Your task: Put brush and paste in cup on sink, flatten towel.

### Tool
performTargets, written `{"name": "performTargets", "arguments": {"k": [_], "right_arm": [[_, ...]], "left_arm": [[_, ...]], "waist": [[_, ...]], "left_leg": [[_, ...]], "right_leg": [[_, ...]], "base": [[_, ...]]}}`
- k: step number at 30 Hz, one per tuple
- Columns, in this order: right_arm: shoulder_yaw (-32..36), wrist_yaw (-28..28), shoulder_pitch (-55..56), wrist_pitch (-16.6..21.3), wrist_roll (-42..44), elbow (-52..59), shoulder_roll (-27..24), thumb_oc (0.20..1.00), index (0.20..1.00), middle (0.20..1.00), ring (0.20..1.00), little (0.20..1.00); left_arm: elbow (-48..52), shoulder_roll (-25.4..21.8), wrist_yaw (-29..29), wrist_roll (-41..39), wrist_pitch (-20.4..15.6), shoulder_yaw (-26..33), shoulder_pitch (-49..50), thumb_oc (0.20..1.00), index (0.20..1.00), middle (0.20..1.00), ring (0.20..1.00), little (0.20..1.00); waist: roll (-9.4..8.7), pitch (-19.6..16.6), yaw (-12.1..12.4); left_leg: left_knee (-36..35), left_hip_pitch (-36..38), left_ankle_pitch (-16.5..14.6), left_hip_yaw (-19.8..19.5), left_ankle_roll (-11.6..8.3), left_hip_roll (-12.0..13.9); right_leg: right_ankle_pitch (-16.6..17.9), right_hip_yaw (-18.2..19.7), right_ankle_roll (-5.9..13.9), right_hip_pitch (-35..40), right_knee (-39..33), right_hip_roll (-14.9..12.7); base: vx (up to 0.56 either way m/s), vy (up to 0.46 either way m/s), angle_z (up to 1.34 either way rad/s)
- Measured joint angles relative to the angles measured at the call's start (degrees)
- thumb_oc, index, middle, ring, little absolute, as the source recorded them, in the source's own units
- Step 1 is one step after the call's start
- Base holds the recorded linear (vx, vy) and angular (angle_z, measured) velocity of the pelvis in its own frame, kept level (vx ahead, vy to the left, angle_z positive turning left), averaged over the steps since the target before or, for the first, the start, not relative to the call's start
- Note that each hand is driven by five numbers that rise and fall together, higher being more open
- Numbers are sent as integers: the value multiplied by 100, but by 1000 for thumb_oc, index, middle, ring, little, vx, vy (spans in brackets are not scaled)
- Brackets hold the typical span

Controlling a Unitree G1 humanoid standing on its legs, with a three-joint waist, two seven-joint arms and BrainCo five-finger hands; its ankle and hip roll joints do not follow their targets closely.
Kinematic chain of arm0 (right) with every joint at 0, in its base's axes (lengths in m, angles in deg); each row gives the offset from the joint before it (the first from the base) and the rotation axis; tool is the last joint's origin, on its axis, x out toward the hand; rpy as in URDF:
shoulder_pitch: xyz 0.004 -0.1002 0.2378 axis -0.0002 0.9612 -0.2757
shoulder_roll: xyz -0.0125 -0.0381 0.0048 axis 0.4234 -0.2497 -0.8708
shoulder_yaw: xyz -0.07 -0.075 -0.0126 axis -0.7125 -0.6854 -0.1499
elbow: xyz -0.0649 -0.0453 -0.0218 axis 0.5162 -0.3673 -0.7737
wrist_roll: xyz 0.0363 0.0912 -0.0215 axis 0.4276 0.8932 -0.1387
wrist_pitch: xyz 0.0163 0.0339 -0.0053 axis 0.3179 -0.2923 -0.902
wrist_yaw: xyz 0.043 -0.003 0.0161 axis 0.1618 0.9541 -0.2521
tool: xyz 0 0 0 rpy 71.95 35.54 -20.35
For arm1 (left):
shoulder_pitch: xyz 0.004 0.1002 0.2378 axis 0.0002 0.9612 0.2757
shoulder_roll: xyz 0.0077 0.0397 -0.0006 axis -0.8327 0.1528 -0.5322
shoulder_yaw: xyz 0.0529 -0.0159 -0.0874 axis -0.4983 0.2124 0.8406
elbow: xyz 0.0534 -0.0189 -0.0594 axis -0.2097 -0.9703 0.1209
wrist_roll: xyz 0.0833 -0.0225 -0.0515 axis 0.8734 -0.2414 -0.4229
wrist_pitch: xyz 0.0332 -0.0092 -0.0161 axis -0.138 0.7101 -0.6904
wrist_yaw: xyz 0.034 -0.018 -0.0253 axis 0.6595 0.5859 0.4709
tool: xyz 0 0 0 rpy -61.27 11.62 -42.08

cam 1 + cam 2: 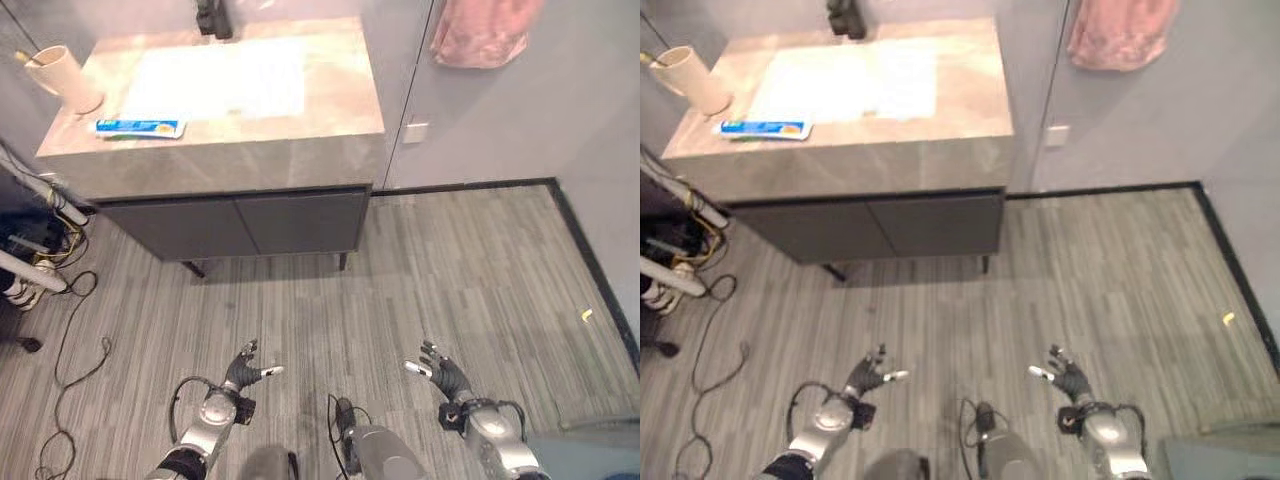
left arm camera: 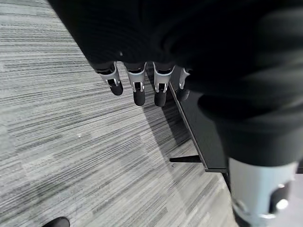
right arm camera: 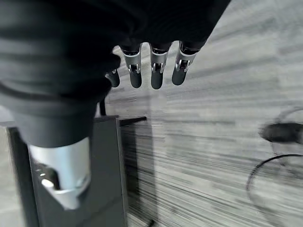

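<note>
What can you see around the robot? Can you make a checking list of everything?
Surface: sink counter, beige top on a dark cabinet.
Job's things: cup at the counter's left corner, a thin stick in it; toothpaste tube lying flat beside it; pink towel hanging bunched on the wall.
Clutter: nothing seen on the counter.
Hands: left hand and right hand low over the floor, open, holding nothing.
Cables: cords on the floor at left.
Surroundings: grey striped floor, black faucet.
</note>
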Motion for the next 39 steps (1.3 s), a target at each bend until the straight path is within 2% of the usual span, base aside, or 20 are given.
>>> {"name": "performTargets", "arguments": {"k": [2,3,4,5,8,9,10,11,12,13,14,15,22,26,29,34,36,37,38,39], "right_arm": [[2,74,-61,6,-2,7,32,1000,1000,1000,1000,1000],[-1,92,-77,5,-4,5,74,1000,1000,1000,1000,1000],[-9,95,-82,6,-9,5,95,1000,1000,1000,1000,1000],[-11,104,-77,16,-70,-69,67,1000,1000,1000,1000,1000],[-26,106,3,7,-74,-90,-79,1000,1000,1000,1000,1000],[-24,104,93,8,-73,-17,-182,1000,1000,1000,1000,1000],[1,113,188,16,-70,26,-198,1000,1000,1000,1000,1000],[41,163,345,-8,-93,4,-158,1000,1000,1000,1000,1000],[21,170,423,-12,-126,10,-154,1000,1000,1000,1000,1000],[17,172,482,-6,-174,62,-129,1000,1000,1000,1000,1000],[24,172,483,-5,-178,63,-118,1000,1000,1000,1000,1000],[43,184,492,-12,-177,8,-107,1000,1000,1000,1000,1000],[3,162,532,-31,-286,-28,-69,1000,1000,1000,1000,1000],[-3,167,502,-32,-287,-196,-71,1000,1000,1000,1000,1000],[27,176,377,-33,-291,-228,-92,1000,1000,1000,1000,1000],[200,176,306,-32,-282,-212,-65,1000,1000,1000,1000,1000],[240,180,344,-30,-284,-149,-40,1000,1000,1000,1000,1000],[235,177,333,-27,-285,-121,-80,1000,1000,1000,1000,1000],[201,173,355,-30,-283,-133,-50,1000,1000,1000,1000,1000],[183,173,318,-20,-281,-146,-42,1000,1000,1000,1000,1000]], "left_arm": [[-70,-60,20,0,1,12,-4,1000,1000,1000,1000,1000],[-67,-103,27,1,5,14,65,1000,1000,1000,1000,1000],[-36,-138,27,0,0,12,146,1000,1000,1000,1000,1000],[-32,-165,40,2,-4,10,253,1000,1000,1000,1000,1000],[-30,-163,60,5,1,-130,440,1000,1000,1000,1000,1000],[-40,-136,38,8,3,-230,533,1000,1000,1000,1000,1000],[-19,-169,32,8,-5,-314,470,1000,1000,1000,1000,1000],[0,-210,32,17,-24,-323,290,1000,1000,1000,1000,1000],[22,-204,33,19,-55,-311,269,1000,1000,1000,1000,1000],[25,-216,29,18,-61,-245,259,1000,1000,1000,1000,1000],[-11,-190,34,18,-71,-139,134,1000,1000,1000,1000,1000],[-14,-165,30,20,-78,-151,93,1000,1000,1000,1000,1000],[-41,-151,56,18,-87,-15,589,1000,1000,1000,1000,1000],[-28,-159,72,17,-84,31,735,1000,1000,1000,1000,1000],[57,-183,70,19,-86,38,871,1000,1000,1000,1000,1000],[684,-429,35,63,-87,56,1128,1000,1000,1000,1000,1000],[1029,-661,7,82,-93,73,1171,1000,1000,1000,1000,1000],[1202,-757,1,118,-110,83,1230,1000,1000,1000,1000,1000],[1275,-872,-4,129,-108,94,1351,1000,1000,1000,1000,1000],[1305,-885,-2,160,-106,126,1405,1000,1000,1000,1000,1000]], "waist": [[8,10,2],[22,5,20],[45,1,23],[153,-13,18],[356,-32,-28],[560,-136,-32],[607,-165,-181],[544,-143,-332],[603,-191,-293],[484,-314,-286],[458,-276,-314],[521,-278,-321],[535,-452,-142],[466,-474,76],[444,-466,157],[482,-455,273],[497,-446,272],[541,-405,266],[535,-428,289],[554,-440,259]], "left_leg": [[-1526,-199,48,407,-52,449],[-2814,-52,197,435,-144,537],[-3829,157,333,244,-158,535],[-5230,452,630,-702,-166,415],[-4339,505,907,-897,25,199],[-4173,572,1393,-705,187,156],[-4240,671,1141,-446,129,193],[-4597,956,1200,-446,328,129],[-4794,1087,1105,-440,426,122],[-4937,1114,1075,-401,389,-16],[-5007,1106,1016,-413,297,-118],[-5091,1099,1006,-409,259,-127],[-5341,1292,788,-242,86,-277],[-5099,1107,778,-307,138,-328],[-4978,1012,690,-452,268,-550],[-4971,1006,509,-558,488,-804],[-4944,1015,470,-568,605,-927],[-4871,982,547,-562,613,-884],[-4812,1046,568,-637,690,-1024],[-4809,1035,583,-689,760,-1017]], "right_leg": [[-17,65,75,277,-224,11],[-59,196,296,420,-299,50],[-102,267,365,504,-295,85],[-206,478,531,613,-183,188],[-400,808,797,762,122,287],[-517,874,959,784,232,434],[-648,773,1038,705,507,477],[-884,716,1229,394,1209,315],[-1198,680,1166,157,1357,251],[-998,715,1154,169,602,48],[-645,662,1012,138,234,-146],[-492,620,1043,177,104,-181],[-445,660,1190,374,-121,-361],[-445,466,1208,355,-69,-429],[-495,272,1272,355,12,-612],[-623,214,1311,170,704,-872],[-633,214,1197,-315,1693,-978],[-705,192,1203,-531,2219,-992],[-868,257,1223,-724,2647,-1034],[-1041,481,1275,-872,2737,-823]], "base": [[311,209,-20],[290,263,-41],[267,249,-74],[218,197,-80],[139,196,-102],[142,247,-86],[205,373,-28],[104,198,-15],[102,193,-34],[62,121,-48],[84,164,-16],[66,148,-7],[42,118,2],[-13,143,26],[1,221,27],[27,287,28],[24,267,54],[84,186,41],[90,183,27],[167,176,33]]}}
